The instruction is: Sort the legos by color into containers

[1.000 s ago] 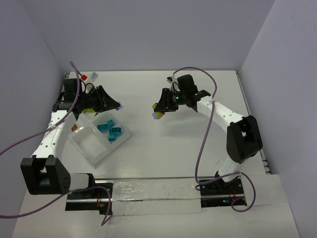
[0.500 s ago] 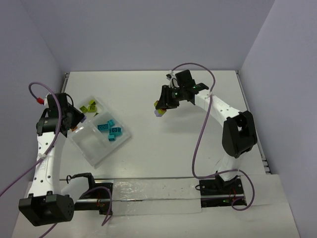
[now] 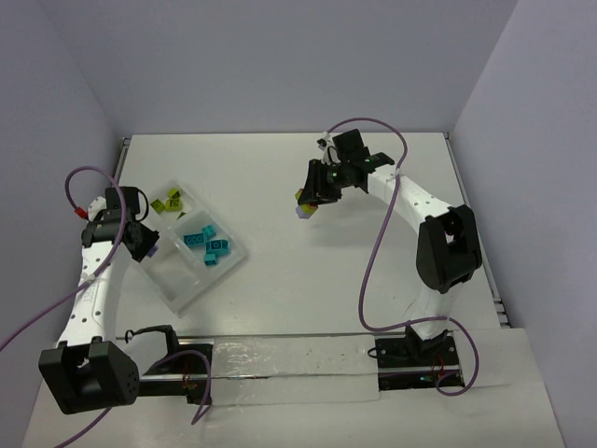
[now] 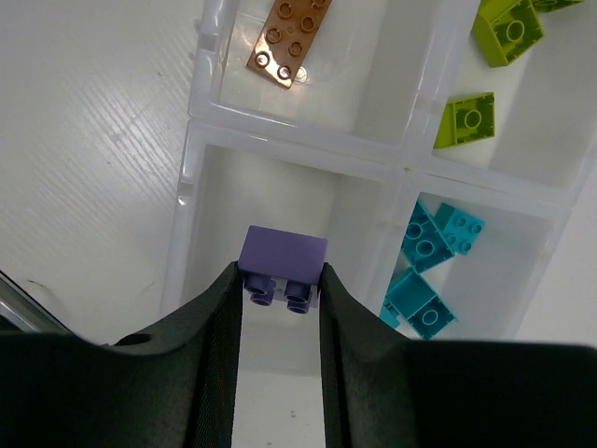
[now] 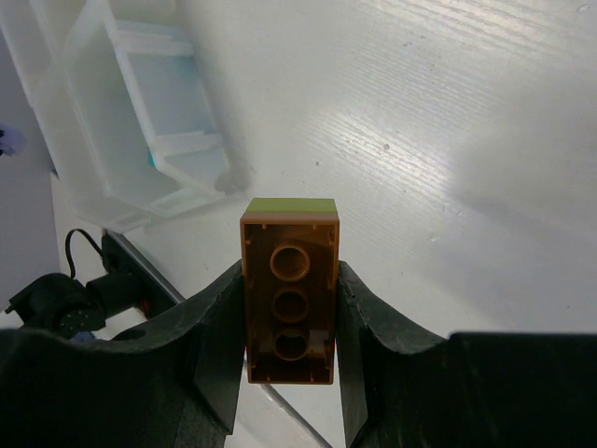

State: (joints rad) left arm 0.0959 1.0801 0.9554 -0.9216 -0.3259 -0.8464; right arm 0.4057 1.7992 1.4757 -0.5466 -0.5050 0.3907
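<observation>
The left gripper [image 4: 280, 291] pinches a purple brick [image 4: 284, 250] between its fingers, right over the tray [image 4: 198, 159] box next to the teal bricks [image 4: 429, 271]. The right gripper [image 5: 290, 280] squeezes an orange and green stack [image 5: 289, 308] above the table [image 5: 448, 140], far from the tray.

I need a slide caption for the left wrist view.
Left gripper holds a purple brick over the clear tray; other compartments hold an orange brick, lime bricks and teal bricks.

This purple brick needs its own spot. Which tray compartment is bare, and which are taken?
The compartment seen beyond the purple brick in the left gripper is bare, bordered by the compartments holding the orange brick and the teal bricks. Teal is most crowded; lime bricks occupy the fourth.
</observation>
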